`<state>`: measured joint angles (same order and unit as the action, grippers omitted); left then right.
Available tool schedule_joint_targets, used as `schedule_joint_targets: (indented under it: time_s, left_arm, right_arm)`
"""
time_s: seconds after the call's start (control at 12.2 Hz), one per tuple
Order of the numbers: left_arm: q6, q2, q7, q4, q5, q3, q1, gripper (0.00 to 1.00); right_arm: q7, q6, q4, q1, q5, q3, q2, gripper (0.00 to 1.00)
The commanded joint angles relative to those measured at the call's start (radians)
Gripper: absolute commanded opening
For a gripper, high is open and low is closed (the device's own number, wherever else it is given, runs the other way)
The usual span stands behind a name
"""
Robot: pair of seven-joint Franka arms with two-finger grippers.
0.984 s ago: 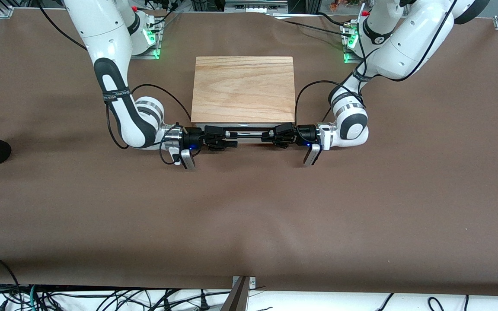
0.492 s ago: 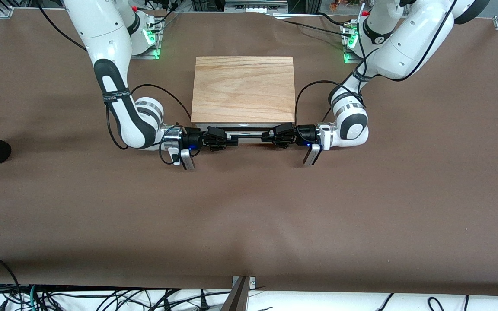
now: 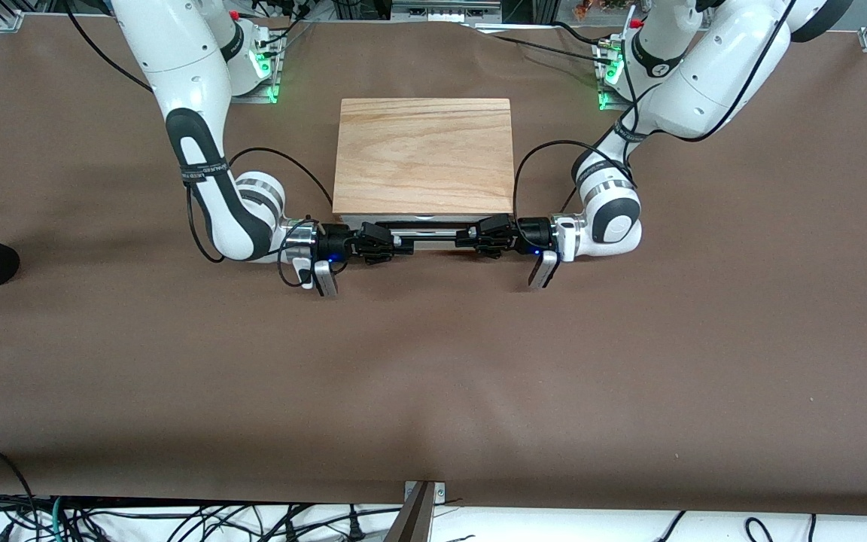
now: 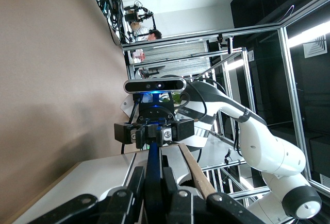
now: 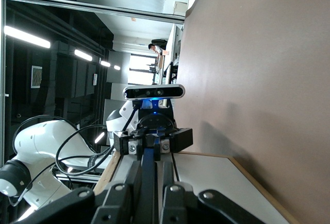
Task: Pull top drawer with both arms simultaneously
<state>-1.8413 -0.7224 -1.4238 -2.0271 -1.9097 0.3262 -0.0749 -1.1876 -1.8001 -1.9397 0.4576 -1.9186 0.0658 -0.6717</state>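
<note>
The left gripper (image 3: 471, 238) is clamped and the right gripper (image 3: 397, 245) is still closing on the handle (image 3: 433, 234) of the top drawer (image 3: 424, 223), which sits barely out under the cabinet top (image 3: 424, 154), so nearly all the pull remains.

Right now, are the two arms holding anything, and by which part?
Only the left arm holds the top drawer by its black bar handle: the right pincer is still closing on the end toward the right arm, the left pincer is shut on the end toward the left arm.
</note>
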Motion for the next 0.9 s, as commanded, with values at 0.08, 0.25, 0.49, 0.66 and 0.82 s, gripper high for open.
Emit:
schedule_joint_targets:
  time_s: [0.08, 0.25, 0.49, 0.66, 0.82]
  left_arm:
    - [-0.023, -0.005, -0.046, -0.067, 0.024, -0.001, -0.022, 0.00]
    - [-0.023, -0.005, -0.046, -0.067, 0.024, -0.001, -0.022, 0.00]
    - [-0.023, -0.005, -0.046, -0.067, 0.024, -0.001, -0.022, 0.00]
    - [-0.023, -0.005, -0.046, -0.067, 0.024, -0.001, -0.022, 0.00]
    - [-0.023, -0.005, -0.046, -0.067, 0.024, -0.001, -0.022, 0.00]
  right_arm:
    - [-0.021, 0.011, -0.005, -0.013, 0.026, -0.009, -0.002, 0.25]
    - [-0.020, 0.011, -0.004, -0.011, 0.026, -0.009, -0.002, 0.25]
    - [-0.007, 0.074, -0.004, -0.013, 0.026, -0.009, 0.000, 0.25]
    - [-0.018, 0.076, -0.010, -0.011, 0.026, -0.009, 0.000, 0.25]
    - [-0.023, 0.077, -0.015, -0.011, 0.026, -0.009, -0.002, 0.16]
